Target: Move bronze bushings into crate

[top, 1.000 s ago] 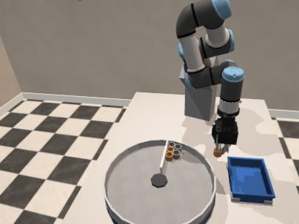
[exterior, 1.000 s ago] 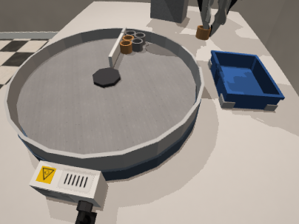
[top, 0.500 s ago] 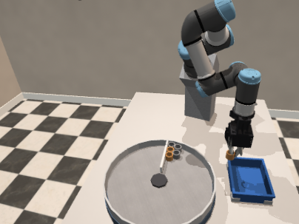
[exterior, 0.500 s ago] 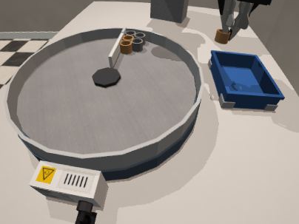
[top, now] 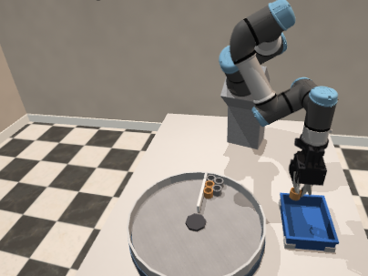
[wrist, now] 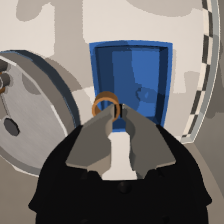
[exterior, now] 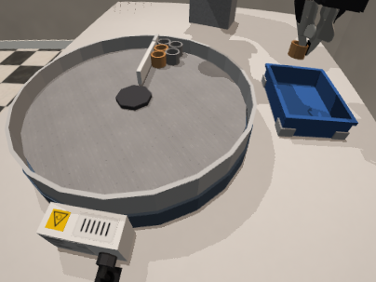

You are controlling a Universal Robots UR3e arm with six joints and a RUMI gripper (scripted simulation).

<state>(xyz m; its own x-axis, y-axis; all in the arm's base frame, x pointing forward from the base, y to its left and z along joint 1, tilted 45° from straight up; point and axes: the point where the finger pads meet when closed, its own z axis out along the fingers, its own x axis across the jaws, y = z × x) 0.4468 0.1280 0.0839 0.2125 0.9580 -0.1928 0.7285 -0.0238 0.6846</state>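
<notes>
My gripper is shut on the wall of a bronze bushing, held in the air near the back left corner of the blue crate. In the wrist view the bushing overlaps the crate's left rim. No bushing shows in the crate; a ring-like shadow lies on its floor. On the turntable, two bronze bushings, a rear one and a front one, stand close beside three grey ones.
A white divider stands left of the bushings, behind the dark hub. The turntable has a raised rim. A white box with a warning label is at its front. The arm's grey pedestal stands at the back.
</notes>
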